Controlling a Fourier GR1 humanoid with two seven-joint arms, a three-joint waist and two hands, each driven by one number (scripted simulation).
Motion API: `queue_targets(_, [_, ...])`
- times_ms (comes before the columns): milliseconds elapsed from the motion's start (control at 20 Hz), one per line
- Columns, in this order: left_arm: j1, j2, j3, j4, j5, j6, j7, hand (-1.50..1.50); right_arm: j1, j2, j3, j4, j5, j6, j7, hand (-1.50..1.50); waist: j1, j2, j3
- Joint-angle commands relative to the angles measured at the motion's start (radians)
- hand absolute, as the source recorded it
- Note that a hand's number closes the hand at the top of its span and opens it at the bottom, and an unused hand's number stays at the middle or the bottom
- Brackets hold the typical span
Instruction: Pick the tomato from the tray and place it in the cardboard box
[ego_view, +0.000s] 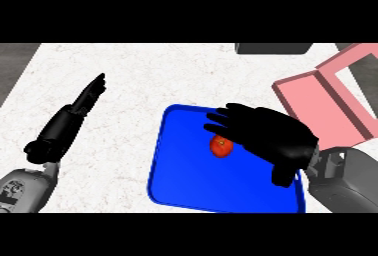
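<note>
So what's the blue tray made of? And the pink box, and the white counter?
The blue tray looks like plastic: one even, bright colour, a smooth surface and a raised rim. The pink box looks like painted cardboard or thin board, with flat, matte, straight walls, though it is hard to be sure. The counter looks like stone, white with fine grey speckles.

Light falls bright and even over the white speckled stone tabletop (148, 75), which keeps one pale tone from edge to edge. The blue rectangular tray (192, 185) shows a flat, saturated colour, with a thin darker line along its raised rim. The black right hand (277, 137) is very dark, its fingers told apart only by a soft grey sheen. The pink open box (317, 105) is darker on its rims than its walls. The small red tomato (221, 146) stands vivid against the blue.
</note>
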Motion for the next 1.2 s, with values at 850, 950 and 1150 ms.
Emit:
queue_targets(850, [-0.039, -0.08, 0.129, 0.072, -0.081, -0.13, -0.014, 0.0, 0.091, 0.344, 0.011, 0.112, 0.378, 0.095, 0.133, -1.5, 0.001, 0.005, 0.001])
queue_targets(950, [0.003, -0.11, 0.114, 0.063, -0.11, -0.112, -0.039, 0.0, 0.123, 0.275, 0.002, 0.102, 0.416, 0.094, 0.079, -1.5, 0.0, 0.004, 0.001])
queue_targets(1150, [0.036, -0.114, 0.127, -0.092, -0.106, -0.119, 0.088, 0.0, 0.119, 0.356, 0.003, 0.191, 0.495, 0.068, 0.081, -1.5, 0.006, 0.004, 0.001])
